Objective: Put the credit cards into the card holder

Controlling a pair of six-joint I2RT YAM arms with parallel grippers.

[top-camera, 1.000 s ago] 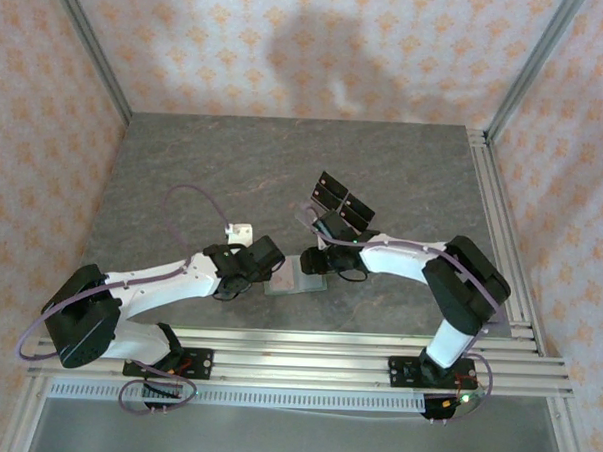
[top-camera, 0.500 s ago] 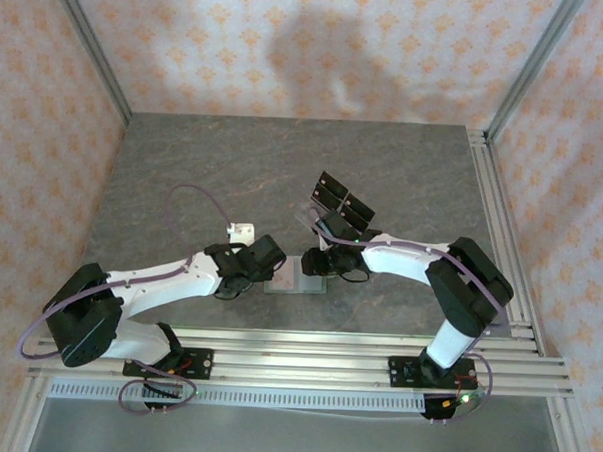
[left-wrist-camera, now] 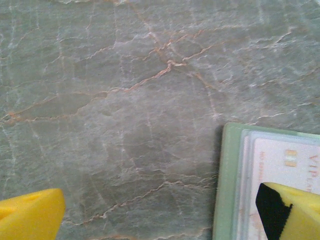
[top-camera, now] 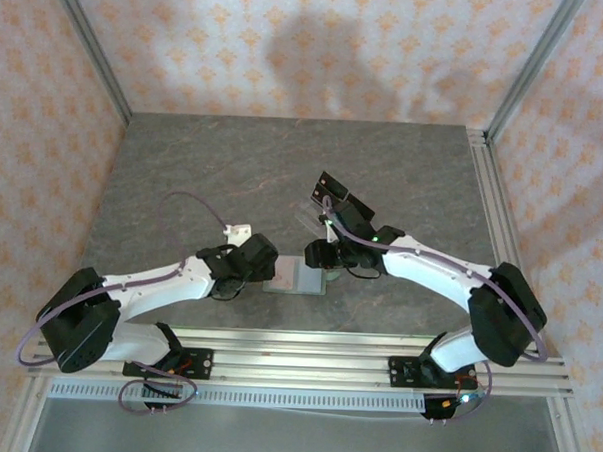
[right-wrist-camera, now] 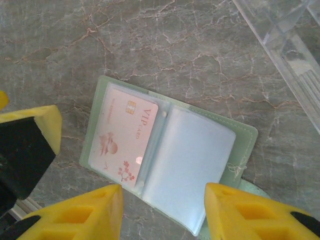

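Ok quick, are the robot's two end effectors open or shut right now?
Left end effector: open, holding nothing.
Right end effector: partly open, holding nothing.

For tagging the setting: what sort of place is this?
Probably a purpose-built test booth, not a home: peach patterned wall panels in silver aluminium frame posts enclose a grey stone-look tabletop, with white robot arms bolted to metal rails.

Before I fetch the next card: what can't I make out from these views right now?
- Top view: card holder is tiny, partly under the right tool; pockets unreadable.
- Top view: black cards on the acrylic stand, partly behind the right arm; count unclear.
- Left wrist: card holder cut off by the right and bottom edges.
- Right wrist: acrylic stand cut off at the corner.
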